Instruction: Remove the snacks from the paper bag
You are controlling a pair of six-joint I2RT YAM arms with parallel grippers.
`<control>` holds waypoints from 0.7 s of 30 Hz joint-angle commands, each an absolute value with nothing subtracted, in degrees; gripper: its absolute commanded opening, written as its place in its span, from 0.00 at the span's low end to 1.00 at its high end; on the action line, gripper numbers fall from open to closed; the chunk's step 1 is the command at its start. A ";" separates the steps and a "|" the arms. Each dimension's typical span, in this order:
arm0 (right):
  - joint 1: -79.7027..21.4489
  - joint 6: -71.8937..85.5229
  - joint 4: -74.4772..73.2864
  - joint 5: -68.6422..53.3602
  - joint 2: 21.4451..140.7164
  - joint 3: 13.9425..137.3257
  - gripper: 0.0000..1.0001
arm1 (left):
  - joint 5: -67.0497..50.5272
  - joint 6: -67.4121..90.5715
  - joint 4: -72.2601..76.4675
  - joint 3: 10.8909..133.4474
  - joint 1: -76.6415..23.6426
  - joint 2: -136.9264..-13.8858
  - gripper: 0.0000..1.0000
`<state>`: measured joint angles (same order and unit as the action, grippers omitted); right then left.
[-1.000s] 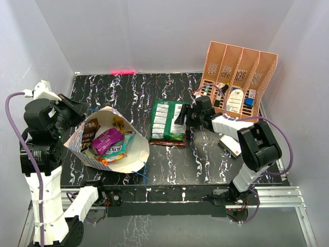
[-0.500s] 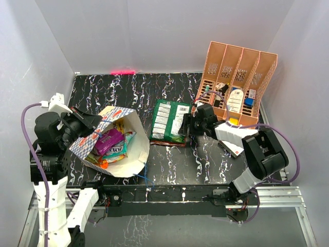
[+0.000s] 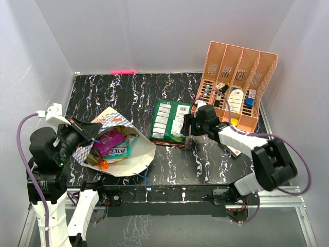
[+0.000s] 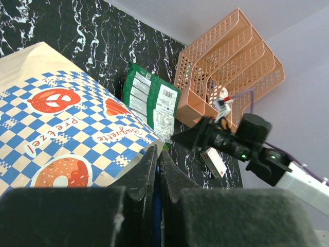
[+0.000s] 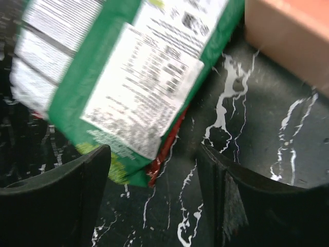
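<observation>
**Left claw pinches the bag, right claw spread at the green packet**

The left claw is pressed together on the upper rim of the paper bag, at the bag's left side. The bag lies tipped with its mouth toward the near right. A purple packet and a teal packet show inside it.

The right claw stands spread and holds nothing. Its fingers bracket the near right corner of the green packet, which lies flat on the bench outside the bag. A red-brown packet peeks out beneath it.

The orange rack stands just right of this claw. The bag's mouth sits near the bench's front edge, and bare bench runs behind bag and packet to the rear wall.

The left arm rises by the left wall, its wrist angled down. The right arm reaches low and leftward over the white-and-red box.
</observation>
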<state>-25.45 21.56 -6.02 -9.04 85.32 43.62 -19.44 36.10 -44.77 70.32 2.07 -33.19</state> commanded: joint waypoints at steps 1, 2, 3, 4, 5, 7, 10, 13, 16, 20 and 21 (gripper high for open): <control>-25.91 14.41 -5.12 -13.15 75.07 47.44 0.72 | -21.96 37.52 -44.00 69.97 2.01 -34.55 0.00; -26.49 12.86 -3.73 -16.07 73.57 47.19 0.72 | -22.84 37.56 -43.67 69.43 1.94 -34.39 0.00; -27.60 11.24 -2.37 -17.79 72.18 46.87 0.73 | -23.26 38.03 -43.00 68.41 1.93 -33.69 0.00; -29.41 9.57 -0.97 -18.63 70.71 46.63 0.73 | -23.02 38.64 -42.27 67.61 1.93 -32.91 0.00; -32.10 7.27 0.16 -18.98 69.40 46.47 0.73 | -22.87 38.77 -41.62 67.22 1.93 -32.28 0.00; -39.71 1.71 3.52 -19.91 66.68 46.48 0.73 | -22.87 38.66 -41.30 67.81 1.98 -32.32 0.00; -50.49 -9.16 7.77 -21.91 64.91 47.28 0.73 | -22.60 38.25 -41.85 69.64 1.93 -33.13 0.00; -58.49 -18.10 13.38 -24.63 65.36 48.15 0.73 | -22.87 37.98 -42.01 70.67 2.02 -33.33 0.00; -62.70 -27.75 16.82 -29.85 69.11 49.96 0.70 | -22.89 37.52 -42.38 71.33 1.95 -33.61 0.00; -65.98 -35.79 18.84 -27.72 78.14 54.70 0.70 | -22.55 36.59 -42.76 72.35 1.94 -34.14 0.00; -66.17 -37.25 19.15 -27.52 80.43 56.02 0.70 | -22.54 36.42 -42.53 72.41 1.93 -34.04 0.00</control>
<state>-64.88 -25.15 12.23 -27.57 73.32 50.46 -21.47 37.69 -43.48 70.02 2.07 -33.50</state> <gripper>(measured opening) 0.697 0.014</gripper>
